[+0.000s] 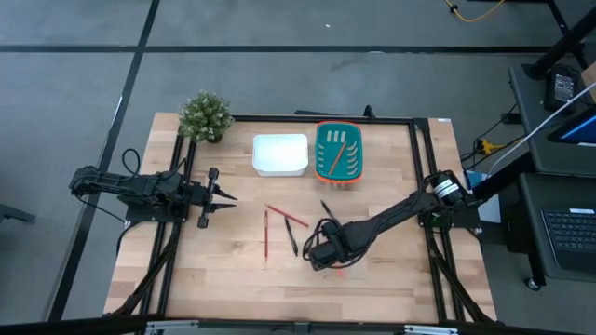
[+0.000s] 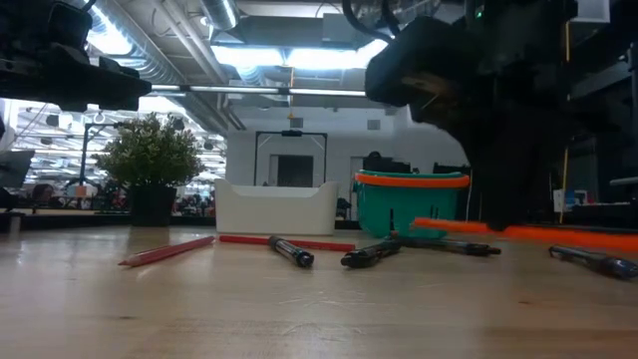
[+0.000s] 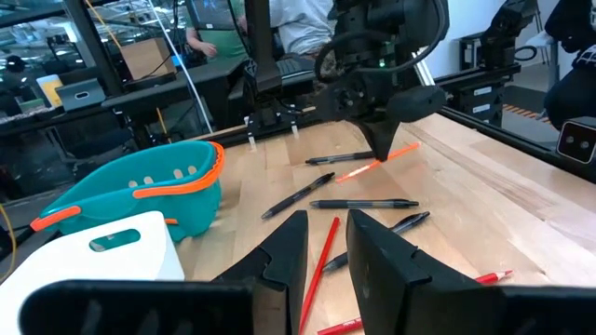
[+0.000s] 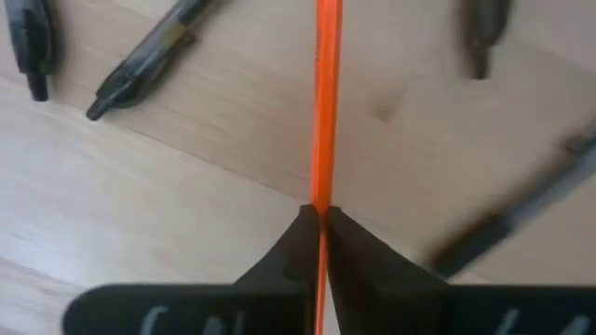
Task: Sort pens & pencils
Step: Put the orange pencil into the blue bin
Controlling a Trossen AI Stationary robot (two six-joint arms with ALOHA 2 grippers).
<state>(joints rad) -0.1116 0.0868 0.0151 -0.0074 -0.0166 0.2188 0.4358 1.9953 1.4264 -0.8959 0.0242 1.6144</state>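
Where your right end effector [image 4: 319,216] sits low over the front middle of the pale wooden plank surface [image 1: 223,270], you have its two dark fingers pressed together on a thin orange pencil [image 4: 324,102], pinching it lengthwise between the tips. Around that grip you have several short black pens [image 3: 363,204] lying loose on the wood, close to one another and near the pinched pencil.

Further out toward the left you have two slim red pencils [image 1: 265,234] on the bare wood, one lying front to back, the other slanted beside it, with a dark pen just next to them.

At the far edge you have a teal slotted plastic basket with an orange rim [image 1: 337,152], one orange stick lying inside it, and just beside it a white rectangular tray [image 1: 280,154]. A small green potted plant [image 1: 205,115] stands at the far left corner.

Your left end effector [image 1: 226,197] hovers at the left side, fingers spread, holding nothing.
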